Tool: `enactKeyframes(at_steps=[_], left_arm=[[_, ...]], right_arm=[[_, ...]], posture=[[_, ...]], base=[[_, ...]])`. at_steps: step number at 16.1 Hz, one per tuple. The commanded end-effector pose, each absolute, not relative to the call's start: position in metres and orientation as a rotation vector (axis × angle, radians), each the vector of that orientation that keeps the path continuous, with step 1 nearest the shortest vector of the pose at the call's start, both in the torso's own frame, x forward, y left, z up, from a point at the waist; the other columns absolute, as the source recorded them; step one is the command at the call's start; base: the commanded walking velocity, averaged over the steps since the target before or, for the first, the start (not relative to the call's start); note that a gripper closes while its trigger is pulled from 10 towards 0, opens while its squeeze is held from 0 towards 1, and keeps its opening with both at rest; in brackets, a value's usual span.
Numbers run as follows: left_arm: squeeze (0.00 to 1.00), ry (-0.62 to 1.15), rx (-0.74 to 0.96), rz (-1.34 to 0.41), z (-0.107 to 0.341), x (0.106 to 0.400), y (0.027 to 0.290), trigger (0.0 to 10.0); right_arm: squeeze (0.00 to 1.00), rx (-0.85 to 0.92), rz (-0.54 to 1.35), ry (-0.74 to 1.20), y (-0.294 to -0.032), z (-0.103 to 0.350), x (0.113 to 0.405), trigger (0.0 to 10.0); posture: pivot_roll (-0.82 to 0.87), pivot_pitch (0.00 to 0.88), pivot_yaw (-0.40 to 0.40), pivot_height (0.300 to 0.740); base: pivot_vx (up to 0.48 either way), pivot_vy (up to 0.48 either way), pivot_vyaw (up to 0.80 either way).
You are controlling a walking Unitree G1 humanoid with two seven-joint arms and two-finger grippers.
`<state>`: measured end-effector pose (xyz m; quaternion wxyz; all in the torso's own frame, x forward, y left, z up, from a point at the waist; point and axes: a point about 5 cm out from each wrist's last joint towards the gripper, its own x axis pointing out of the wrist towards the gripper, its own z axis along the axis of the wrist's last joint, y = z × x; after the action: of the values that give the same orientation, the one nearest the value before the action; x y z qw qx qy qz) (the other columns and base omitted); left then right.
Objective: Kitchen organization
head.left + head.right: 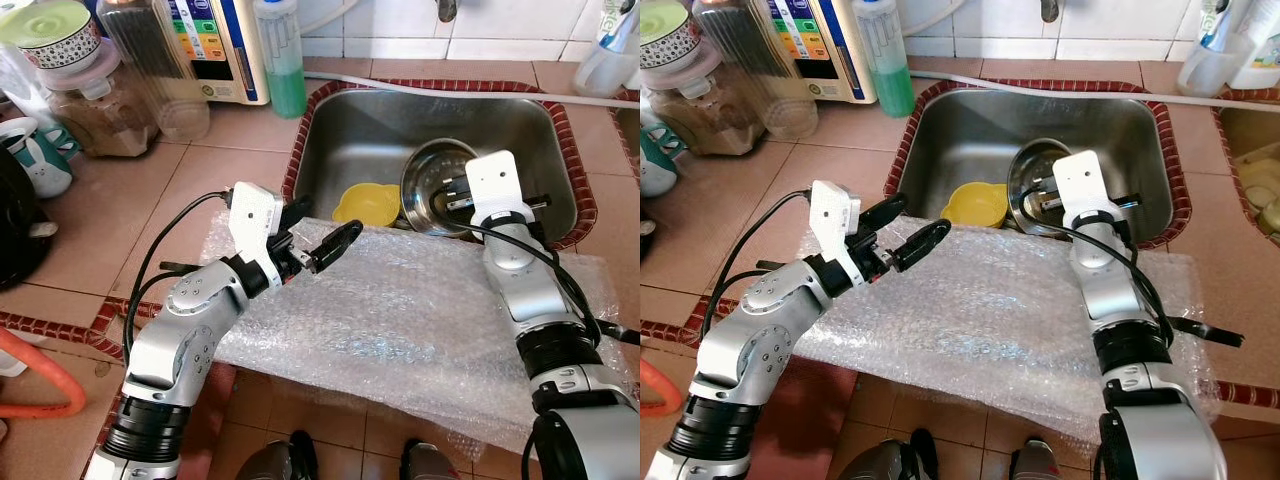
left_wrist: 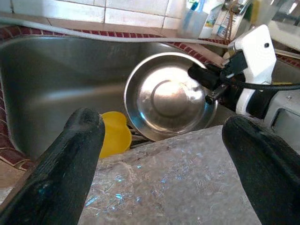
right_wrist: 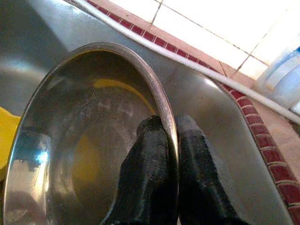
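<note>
A steel bowl [image 1: 435, 185] stands tilted on its edge in the sink [image 1: 370, 130]. My right gripper [image 3: 169, 123] is shut on the bowl's rim, one finger inside and one outside. A yellow plastic bowl [image 1: 368, 204] lies beside it on the sink floor, partly hidden by a sheet of bubble wrap [image 1: 400, 310]. The sheet covers the counter in front of the sink. My left gripper [image 1: 330, 222] hovers open over the wrap's left end, pointing toward the steel bowl [image 2: 164, 101], with nothing between its fingers.
A green soap bottle [image 1: 283, 60], a water purifier [image 1: 215, 45] and jars [image 1: 95, 100] crowd the back left of the tiled counter. A white hose [image 1: 450, 88] runs behind the sink. A plastic cup holding brushes [image 1: 610, 55] stands at back right.
</note>
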<state>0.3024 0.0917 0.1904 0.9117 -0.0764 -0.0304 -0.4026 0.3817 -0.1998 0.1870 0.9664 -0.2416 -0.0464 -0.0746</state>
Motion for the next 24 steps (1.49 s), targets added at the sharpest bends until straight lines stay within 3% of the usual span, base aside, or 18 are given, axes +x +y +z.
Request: enactKeyframes(at_steps=[1,2,3,11,18,24], left_arm=[[1.0,-0.068,-0.133,-0.841,0.19,0.3,0.092,10.0],[1.0,-0.068,-0.11,-0.841,0.19,0.3,0.092,10.0],[1.0,-0.068,-0.104,-0.84,0.19,0.301,0.092,10.0],[1.0,-0.062,-0.042,-0.829,0.187,0.303,0.095,10.0],[1.0,-0.064,-0.032,-0.823,0.186,0.303,0.094,10.0],[1.0,-0.069,-0.023,-0.828,0.186,0.302,0.093,10.0]], right_arm=[[1.0,-0.475,-0.163,-0.018,-0.21,0.169,0.377,7.3],[1.0,-0.472,-0.166,-0.003,-0.211,0.167,0.377,9.5],[1.0,-0.47,-0.17,0.006,-0.212,0.166,0.377,10.0],[1.0,-0.521,-0.16,0.06,-0.216,0.158,0.375,10.0],[1.0,-0.567,-0.283,-0.082,-0.227,0.187,0.376,10.0],[1.0,-0.611,-0.295,-0.052,-0.229,0.188,0.378,10.0]], posture=[[-0.18,0.225,0.149,0.74],[-0.18,0.225,0.149,0.74],[-0.18,0.224,0.148,0.74],[-0.18,0.215,0.146,0.74],[-0.18,0.212,0.142,0.74],[-0.18,0.216,0.14,0.74]], base=[[0.0,0.0,0.0],[0.0,0.0,0.0],[0.0,0.0,0.0],[0.0,0.0,0.0],[0.0,0.0,0.0],[0.0,0.0,0.0]])
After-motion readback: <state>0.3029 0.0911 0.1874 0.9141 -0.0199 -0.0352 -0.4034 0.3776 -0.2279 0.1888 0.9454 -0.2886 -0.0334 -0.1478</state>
